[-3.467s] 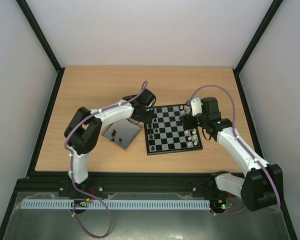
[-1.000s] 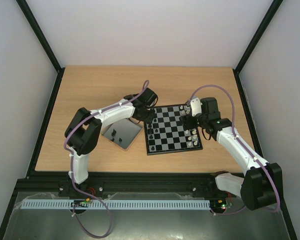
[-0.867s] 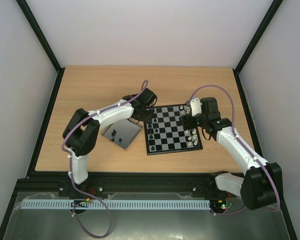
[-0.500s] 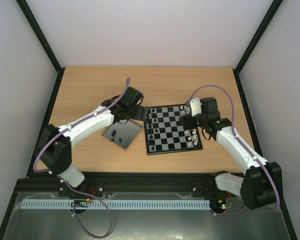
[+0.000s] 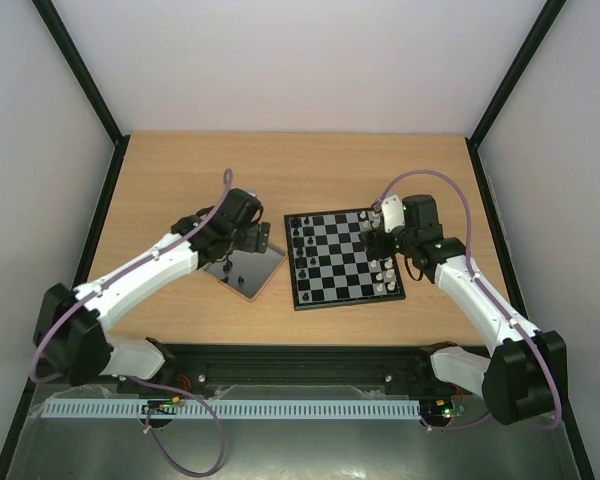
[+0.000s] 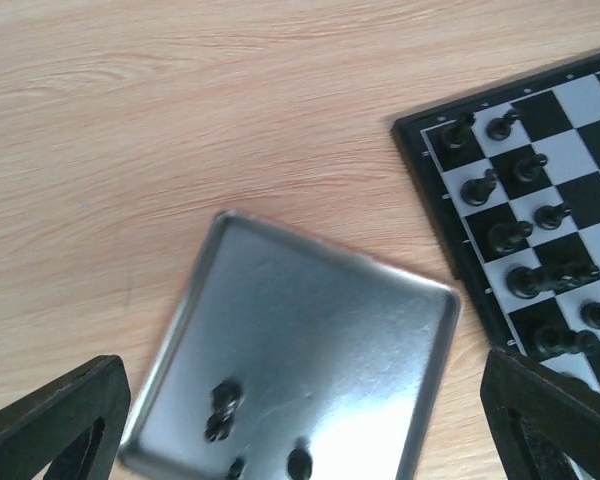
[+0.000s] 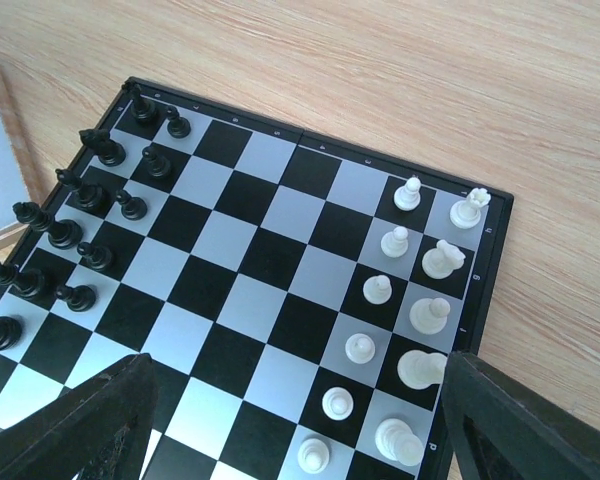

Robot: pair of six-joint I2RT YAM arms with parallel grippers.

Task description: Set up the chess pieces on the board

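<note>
Left gripper [image 5: 258,240] retreated over the tray [image 6: 310,300]; eleven white chess pieces [image 7: 394,241] visible.

Even, diffuse light from above keeps the overhead view bright, with only faint, soft shadows on the table [image 5: 180,170]. The tray [image 5: 244,268] mirrors darkly there. In the left wrist view it gleams pale with smeared glare, and the black pieces [image 6: 220,412] in it look blurred. The left tool's fingers [image 6: 50,425] are dark and out of focus. The board [image 7: 250,290] is sharp in the right wrist view, its pale squares faintly glossy.
</note>
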